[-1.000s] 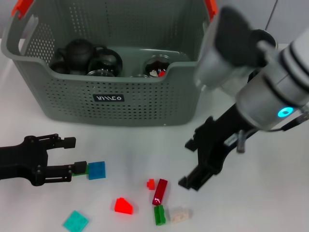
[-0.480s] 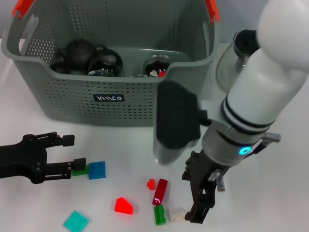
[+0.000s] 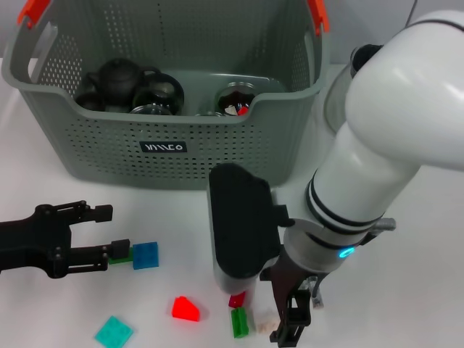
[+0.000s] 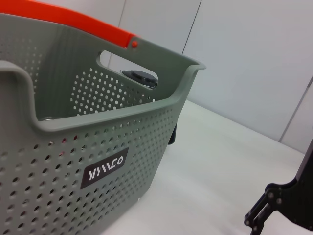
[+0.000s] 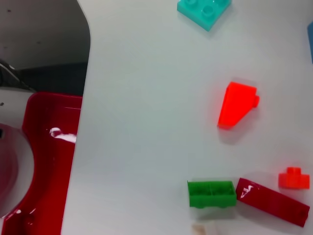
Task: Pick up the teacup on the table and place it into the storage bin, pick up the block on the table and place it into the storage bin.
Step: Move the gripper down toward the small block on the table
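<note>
- Head view: the storage bin (image 3: pixel 167 109) sits at the bench's far edge, already holding dark teaware; loose blocks are left on the bench, so I judge the block step unfinished; the right tool (image 3: pixel 290 319) hangs low at the near edge, right over the pale block (image 3: pixel 262 320), jaws parted around nothing; the left tool (image 3: pixel 101 232), open and empty, waits at the left edge beside the blue block (image 3: pixel 145 255).
- Left wrist view: the bin's labelled wall, bare bench and part of a black gripper.
- Right wrist view: the green block (image 5: pixel 212 193) and dark red block (image 5: pixel 272 201) lie touching; the orange-red block (image 5: pixel 236 104) lies apart.
</note>
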`<state>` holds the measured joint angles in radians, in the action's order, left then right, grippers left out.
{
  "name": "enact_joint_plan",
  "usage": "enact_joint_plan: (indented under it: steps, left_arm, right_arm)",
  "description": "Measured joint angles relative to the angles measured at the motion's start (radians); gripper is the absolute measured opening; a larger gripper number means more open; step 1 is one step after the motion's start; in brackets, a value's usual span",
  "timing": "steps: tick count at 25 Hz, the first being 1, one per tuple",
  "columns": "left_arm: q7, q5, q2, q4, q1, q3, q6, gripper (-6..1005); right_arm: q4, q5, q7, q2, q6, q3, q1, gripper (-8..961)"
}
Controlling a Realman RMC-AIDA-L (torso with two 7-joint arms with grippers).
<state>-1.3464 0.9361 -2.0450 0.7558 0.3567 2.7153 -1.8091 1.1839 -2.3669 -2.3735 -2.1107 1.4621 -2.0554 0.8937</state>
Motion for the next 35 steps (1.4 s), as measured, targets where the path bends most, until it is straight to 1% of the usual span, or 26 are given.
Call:
enact_joint_plan:
  steps: [5, 11, 17, 22, 28, 35]
  left_arm:
    - [0.000, 0.000, 0.000, 0.000, -0.001, 0.000, -0.001, 798]
    - [0.001, 0.000, -0.001, -0.003, -0.001, 0.003, -0.001, 798]
    - [0.008, -0.001, -0.001, -0.012, -0.001, 0.014, 0.006, 798]
    - [0.007, -0.001, -0.001, -0.012, -0.001, 0.014, 0.008, 798]
    - [0.007, -0.001, -0.001, -0.014, -0.001, 0.014, 0.008, 799]
    - [0.008, 0.000, -0.001, -0.014, -0.001, 0.014, 0.008, 799]
  right_arm:
    - [-0.004, 0.000, 0.004, -0.001, -0.058, -0.061, -0.003, 935]
    - [-0.010, 0.004, 0.007, -0.004, -0.072, -0.085, -0.008, 934]
    - [-0.014, 0.007, 0.009, -0.005, -0.089, -0.105, -0.014, 790]
    - [-0.023, 0.008, 0.004, -0.005, -0.090, -0.106, -0.014, 736]
    - [-0.026, 0.008, 0.003, -0.005, -0.089, -0.109, -0.015, 527]
    - [-0.035, 0.008, 0.001, -0.005, -0.090, -0.113, -0.016, 388]
